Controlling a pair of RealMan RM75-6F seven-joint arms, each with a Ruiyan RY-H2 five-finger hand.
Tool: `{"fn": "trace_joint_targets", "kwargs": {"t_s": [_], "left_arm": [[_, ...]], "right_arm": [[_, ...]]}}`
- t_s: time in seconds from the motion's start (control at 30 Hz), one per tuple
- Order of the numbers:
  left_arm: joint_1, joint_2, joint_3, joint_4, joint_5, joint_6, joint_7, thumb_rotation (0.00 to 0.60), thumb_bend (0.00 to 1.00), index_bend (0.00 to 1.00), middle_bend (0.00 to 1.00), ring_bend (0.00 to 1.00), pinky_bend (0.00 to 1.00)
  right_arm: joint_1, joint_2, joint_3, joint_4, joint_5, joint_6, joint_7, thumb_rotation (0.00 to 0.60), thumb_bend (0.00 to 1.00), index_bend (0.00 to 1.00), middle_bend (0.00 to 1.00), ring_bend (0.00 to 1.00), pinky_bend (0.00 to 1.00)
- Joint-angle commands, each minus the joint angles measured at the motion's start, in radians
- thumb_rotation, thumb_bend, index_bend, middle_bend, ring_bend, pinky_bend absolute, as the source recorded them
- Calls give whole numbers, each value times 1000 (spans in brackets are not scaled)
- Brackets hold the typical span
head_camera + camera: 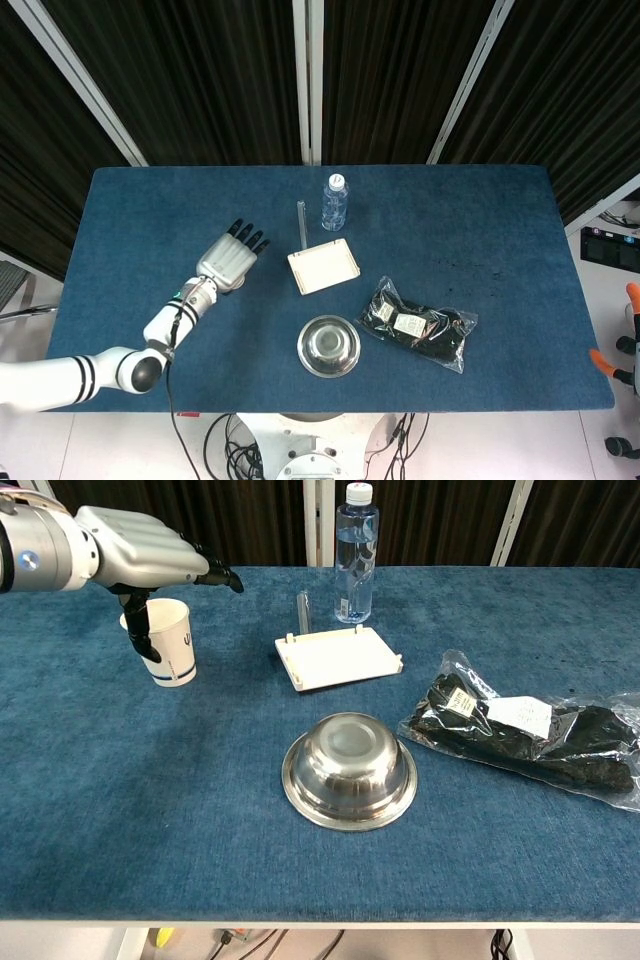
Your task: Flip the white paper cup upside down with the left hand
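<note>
The white paper cup (pixel 176 646) stands upright with its mouth up on the blue table (pixel 150 810), at the left rear. My left hand (pixel 135 548) hovers just over its rim, fingers stretched out flat toward the right and the thumb hanging down beside the cup's left wall. I cannot tell whether the thumb touches the cup, and nothing is gripped. From the head view the left hand (pixel 229 262) covers the cup almost entirely. Only orange fingertips of my right hand (pixel 618 330) show at the far right edge, off the table, holding nothing.
A water bottle (pixel 356 555) and a thin clear tube (pixel 303 610) stand at the back centre. A white tray (pixel 338 656) lies right of the cup. In front of the tray sits an upturned steel bowl (pixel 349 768), and a plastic bag of dark items (pixel 530 730) lies at the right.
</note>
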Motion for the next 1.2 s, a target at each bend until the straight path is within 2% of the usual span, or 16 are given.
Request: {"fn": "trace_joint_targets", "kwargs": {"t_s": [0.03, 0.3, 0.57, 0.8, 0.93, 1.07, 1.2], "left_arm": [[-16, -15, 29, 16, -23, 17, 15, 600, 143, 125, 82, 0, 0], [-36, -27, 74, 25, -30, 48, 22, 600, 184, 208, 166, 0, 0], [-52, -30, 111, 28, -27, 90, 52, 600, 214, 348, 337, 0, 0], [-41, -20, 112, 2, 1, 135, 19, 600, 219, 399, 389, 23, 0], [16, -21, 73, -8, 113, 181, -153, 600, 218, 394, 388, 25, 0], [104, -39, 25, 20, 224, 229, -429, 600, 217, 388, 385, 25, 0], [179, -63, 0, 80, 274, 232, -676, 600, 219, 388, 385, 25, 0]], "right_arm": [[1, -1, -1, 3, 3, -8, -1, 600, 87, 0, 0, 0, 0], [5, -7, -1, 7, 11, -27, -7, 600, 91, 0, 0, 0, 0], [6, -4, -2, 1, 17, -40, -19, 600, 95, 0, 0, 0, 0], [6, -2, 0, -2, 23, -45, -19, 600, 98, 0, 0, 0, 0], [6, -1, 2, -2, 25, -47, -17, 600, 98, 0, 0, 0, 0], [7, 0, 3, -4, 22, -46, -16, 600, 99, 0, 0, 0, 0], [6, -3, 2, 0, 19, -45, -17, 600, 99, 0, 0, 0, 0]]}}
